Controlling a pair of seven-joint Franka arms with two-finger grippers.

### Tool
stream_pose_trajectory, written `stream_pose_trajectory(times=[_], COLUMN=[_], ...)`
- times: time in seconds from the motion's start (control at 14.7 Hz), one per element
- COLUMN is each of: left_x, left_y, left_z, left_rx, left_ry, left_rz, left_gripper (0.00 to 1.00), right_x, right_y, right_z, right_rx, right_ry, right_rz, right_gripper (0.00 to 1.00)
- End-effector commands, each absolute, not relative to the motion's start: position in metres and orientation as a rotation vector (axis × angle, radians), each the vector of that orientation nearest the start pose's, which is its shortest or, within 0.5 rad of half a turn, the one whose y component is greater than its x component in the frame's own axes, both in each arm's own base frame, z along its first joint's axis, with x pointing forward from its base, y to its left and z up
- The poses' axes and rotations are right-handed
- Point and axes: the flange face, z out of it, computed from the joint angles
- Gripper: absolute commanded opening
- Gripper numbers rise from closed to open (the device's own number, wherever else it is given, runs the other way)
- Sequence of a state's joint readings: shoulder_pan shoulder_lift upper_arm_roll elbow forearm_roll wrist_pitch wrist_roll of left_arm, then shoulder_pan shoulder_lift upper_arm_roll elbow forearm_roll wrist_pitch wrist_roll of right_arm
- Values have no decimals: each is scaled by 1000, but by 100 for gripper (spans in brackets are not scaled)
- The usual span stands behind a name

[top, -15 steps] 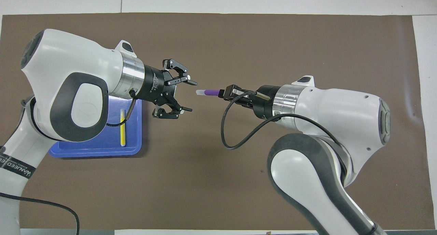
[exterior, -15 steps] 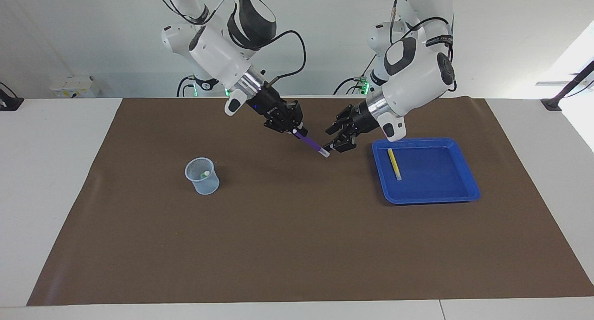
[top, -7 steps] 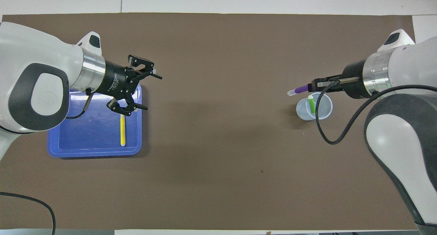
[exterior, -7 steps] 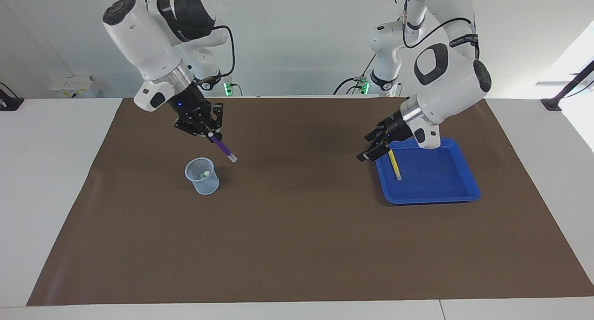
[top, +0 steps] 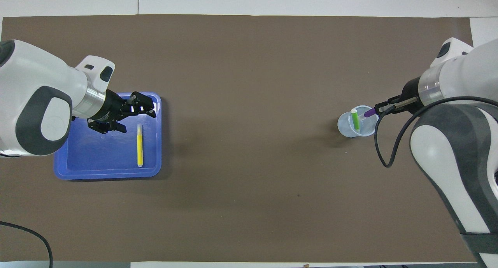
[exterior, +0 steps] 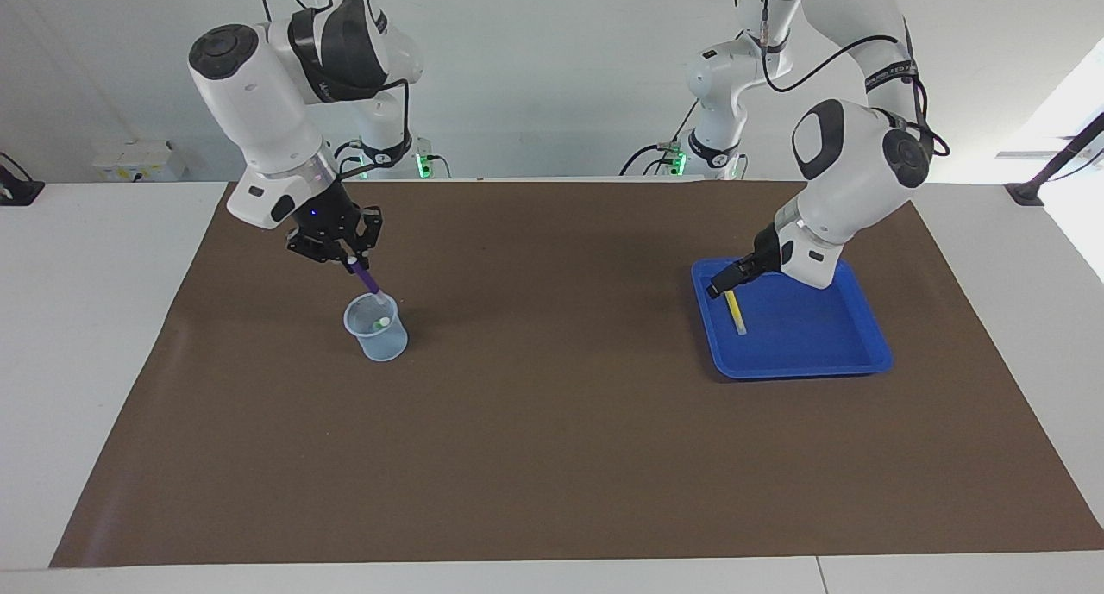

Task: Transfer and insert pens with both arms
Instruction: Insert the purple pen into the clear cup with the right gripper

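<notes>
Right hand (exterior: 352, 262) gripping purple pen (exterior: 367, 279), tilted cap-down into clear cup (exterior: 376, 327) toward the desk's right-arm end, lined up for dropping beside green pen (top: 355, 119). Left hand (top: 125, 116) spread open over blue tray (exterior: 854, 357), above yellow pen (exterior: 733, 310), poised for pickup.

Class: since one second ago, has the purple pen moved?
Yes. The right gripper carried the purple pen from mid-table toward the right arm's end; its tip now dips into the cup.
</notes>
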State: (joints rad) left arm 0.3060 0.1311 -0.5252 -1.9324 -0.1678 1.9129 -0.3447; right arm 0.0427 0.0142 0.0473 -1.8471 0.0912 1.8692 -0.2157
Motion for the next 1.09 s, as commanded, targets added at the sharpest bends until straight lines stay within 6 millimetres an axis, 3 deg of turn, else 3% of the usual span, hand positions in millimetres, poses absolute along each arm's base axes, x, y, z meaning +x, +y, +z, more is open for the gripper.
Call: stream_pose_trajectory(times=[0.0, 0.27, 0.48, 0.61, 0.68, 0.75, 1.02], left_x=[544, 529, 522, 520, 518, 518, 521], left_y=[-106, -99, -103, -105, -104, -104, -104], left_z=[393, 348, 334, 331, 327, 323, 313], left_rx=[-3245, -3161, -3155, -3148, -3140, -3143, -3157], left_ry=[23, 294, 328, 341, 350, 352, 354], left_rz=[249, 189, 161, 164, 170, 173, 163], left_gripper=[100, 100, 100, 100, 100, 100, 99], right_x=[565, 559, 551, 551, 552, 556, 573], right_y=[43, 43, 41, 43, 43, 43, 60], right_z=[483, 440, 423, 425, 427, 430, 475], right_rx=[-3032, -3039, -3041, -3041, -3041, -3038, -2948], right_ry=[-491, -483, -482, -488, -489, -491, -418], right_rz=[-5, -48, -48, -53, -57, -56, -111], right_gripper=[0, 0, 0, 47, 79, 100, 100])
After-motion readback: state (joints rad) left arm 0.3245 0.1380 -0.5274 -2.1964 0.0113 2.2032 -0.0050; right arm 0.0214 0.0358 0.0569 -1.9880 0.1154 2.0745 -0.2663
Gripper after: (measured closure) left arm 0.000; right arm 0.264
